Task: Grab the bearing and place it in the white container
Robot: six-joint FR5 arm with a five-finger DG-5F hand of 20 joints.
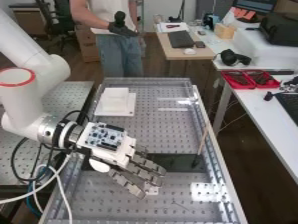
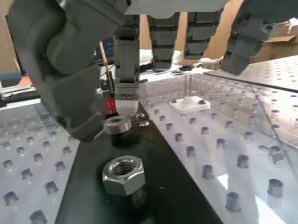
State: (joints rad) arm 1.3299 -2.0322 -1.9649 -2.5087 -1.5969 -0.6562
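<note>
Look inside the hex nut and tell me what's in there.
Threads line the round hole of the hex nut. The hole's bottom is hidden by the nut's own wall, so whether the black strip shows through, I can't tell.

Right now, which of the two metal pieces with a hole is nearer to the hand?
The bearing: round and close by the hand, while the six-sided nut stands apart.

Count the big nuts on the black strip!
1 big nut, on the black strip, nearer the camera than the bearing. Small shiny bits beyond are unclear. The hand may hide more.
</note>
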